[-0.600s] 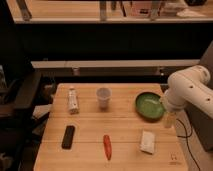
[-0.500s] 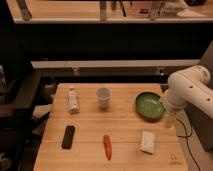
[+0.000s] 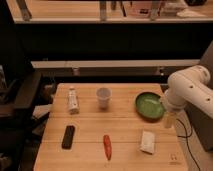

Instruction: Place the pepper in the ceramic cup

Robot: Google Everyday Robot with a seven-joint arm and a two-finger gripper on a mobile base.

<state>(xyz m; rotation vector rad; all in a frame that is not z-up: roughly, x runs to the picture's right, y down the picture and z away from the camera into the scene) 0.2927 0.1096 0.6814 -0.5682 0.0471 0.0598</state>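
The red-orange pepper (image 3: 107, 146) lies on the wooden table (image 3: 90, 125) near its front edge, pointing toward me. The pale ceramic cup (image 3: 103, 97) stands upright at the table's back middle, apart from the pepper. My gripper (image 3: 169, 120) hangs at the end of the white arm (image 3: 186, 90) over the table's right edge, just in front of the green bowl (image 3: 149, 105). It is well to the right of both pepper and cup and holds nothing that I can see.
A black remote-like bar (image 3: 68, 136) lies at the front left. A white bottle (image 3: 73, 101) lies at the back left. A white packet (image 3: 147, 141) lies at the front right. A dark chair (image 3: 22, 100) stands to the left of the table.
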